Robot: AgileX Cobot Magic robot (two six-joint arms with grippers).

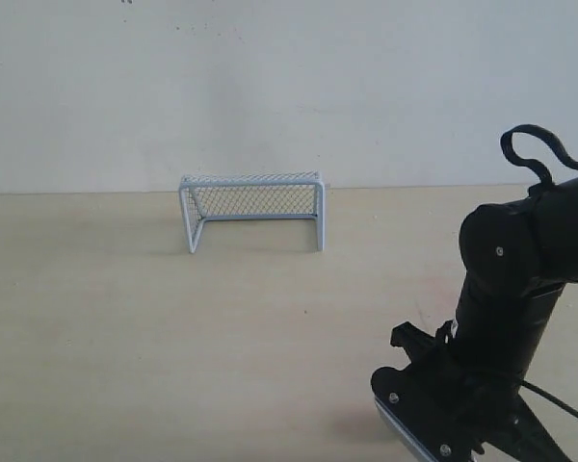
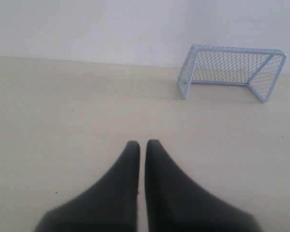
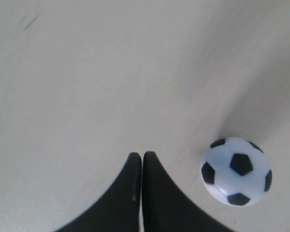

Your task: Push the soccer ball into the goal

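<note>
Where beige table (image 1: 125, 337) nears white wall (image 1: 270, 87), the goal (image 1: 253, 207) stands.

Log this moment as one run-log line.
left gripper: shut, holding nothing | right gripper: shut, beside soccer ball, not touching | goal: upright, no ball inside | push: not yet done

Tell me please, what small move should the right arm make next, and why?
Probably slide the shut right tool sideways until its tips sit behind the soccer ball, on the side away from the goal. The ball lies beside the tips, not touching them, so a straight push would likely miss it.
</note>
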